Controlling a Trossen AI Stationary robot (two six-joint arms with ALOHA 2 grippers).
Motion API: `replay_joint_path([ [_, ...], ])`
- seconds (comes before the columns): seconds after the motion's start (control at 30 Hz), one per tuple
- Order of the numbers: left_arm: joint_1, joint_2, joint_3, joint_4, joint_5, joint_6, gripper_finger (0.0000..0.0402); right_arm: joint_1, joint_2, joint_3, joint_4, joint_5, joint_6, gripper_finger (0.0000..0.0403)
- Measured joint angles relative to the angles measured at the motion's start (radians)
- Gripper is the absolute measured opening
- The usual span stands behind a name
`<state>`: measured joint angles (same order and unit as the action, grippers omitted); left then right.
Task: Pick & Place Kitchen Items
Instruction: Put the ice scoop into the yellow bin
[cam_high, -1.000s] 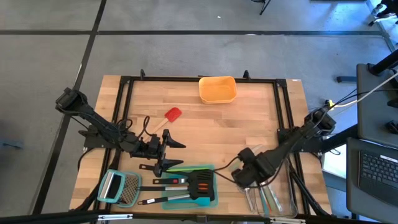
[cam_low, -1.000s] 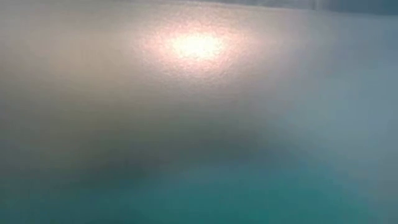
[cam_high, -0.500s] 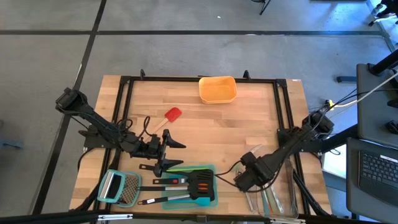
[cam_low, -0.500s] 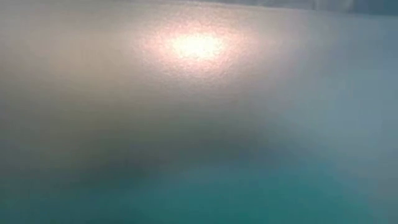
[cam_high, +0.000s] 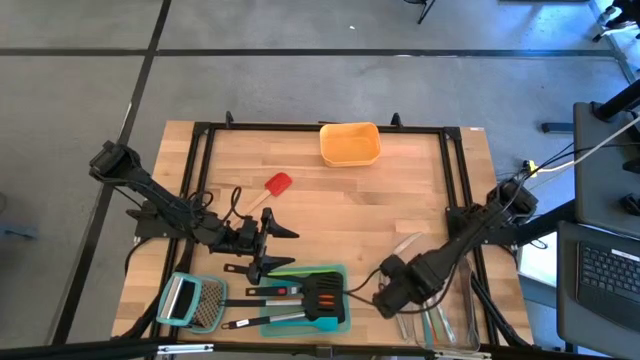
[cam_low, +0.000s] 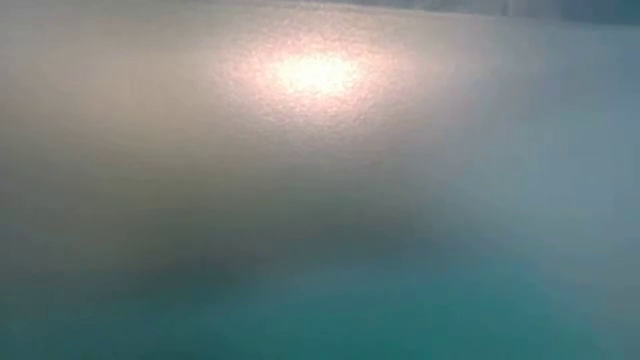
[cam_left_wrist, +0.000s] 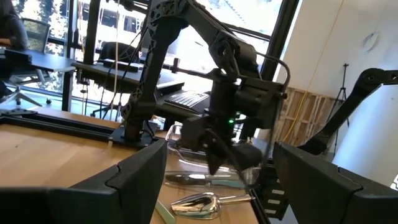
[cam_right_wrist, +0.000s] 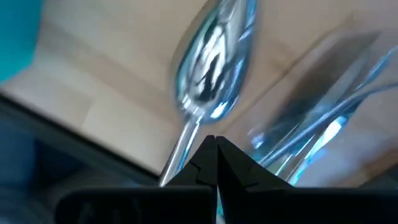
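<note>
The right end effector (cam_high: 388, 296) is hanging low over the near right part of the counter (cam_high: 400, 205), its fingers pressed together and holding nothing. A silver spoon (cam_right_wrist: 211, 59) is lying just in front of it, beside the clear container (cam_high: 440, 315), probably so it can be nudged or picked next. The left end effector (cam_high: 268, 245) is waiting with fingers spread wide, empty, above the teal tray (cam_high: 335, 322), where the black turner (cam_high: 323, 293) and other utensils are already lying. The red spatula (cam_high: 274, 187) is resting alone, farther in the middle.
</note>
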<state>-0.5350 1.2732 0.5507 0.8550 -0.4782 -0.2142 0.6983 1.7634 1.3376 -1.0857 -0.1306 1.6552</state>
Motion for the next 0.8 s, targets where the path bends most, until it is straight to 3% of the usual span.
replay_joint_path([
  [0.5,0.000,0.000,0.000,-0.001,0.000,0.000,0.0290,0.140,0.000,0.000,0.035,-0.193,0.170,0.0000],
  [0.8,0.000,0.000,0.000,-0.001,0.000,0.000,0.0290,0.175,0.000,0.000,0.012,-0.194,0.214,0.0000],
])
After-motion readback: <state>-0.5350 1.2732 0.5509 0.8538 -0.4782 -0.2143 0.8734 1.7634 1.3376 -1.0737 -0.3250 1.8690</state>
